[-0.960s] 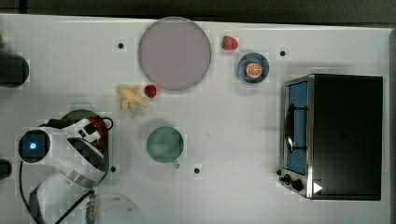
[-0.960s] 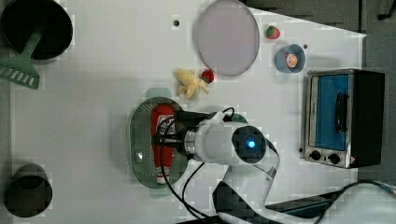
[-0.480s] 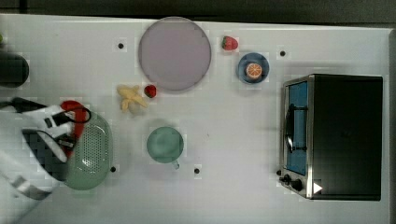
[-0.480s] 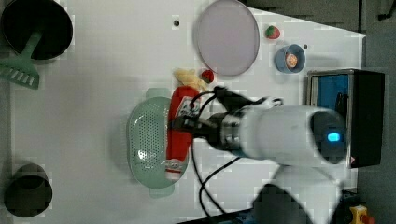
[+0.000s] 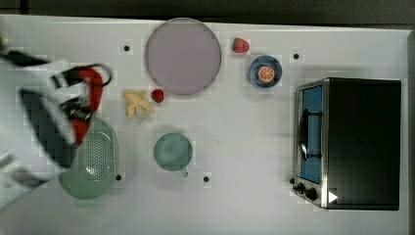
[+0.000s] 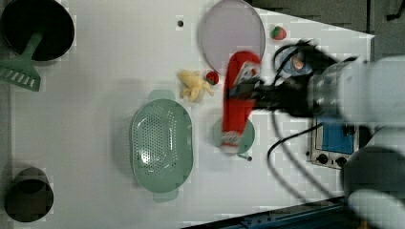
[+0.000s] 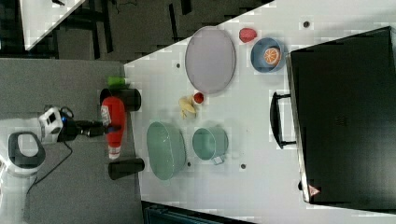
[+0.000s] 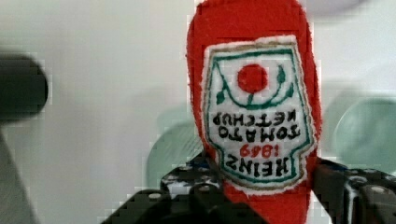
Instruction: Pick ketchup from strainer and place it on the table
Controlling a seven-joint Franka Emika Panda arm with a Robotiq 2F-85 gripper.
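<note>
Inspector A: Since the earlier frames, the ketchup point(image 6: 237, 102) was lifted out of the strainer point(image 6: 161, 145), which was left empty on the desk point(image 6: 95, 95). How was it held?

Inspector B: It was seen clamped between the fingers point(image 8: 187, 184) of the gripper point(image 6: 260, 90) across its body, lying roughly level, clear of the desk and not yet set down. A mid-body hold was judged to keep it steady during carriage.

Inspector A: Counts?

Inspector B: One ketchup, one strainer, one green cup point(image 5: 172, 152), one lilac plate point(image 5: 183, 56), two strawberries point(image 5: 240, 45) point(image 5: 157, 95), one banana point(image 5: 136, 103), one blue bowl with an orange slice point(image 5: 265, 72), and one toaster oven point(image 5: 350, 142) were recorded.
</note>
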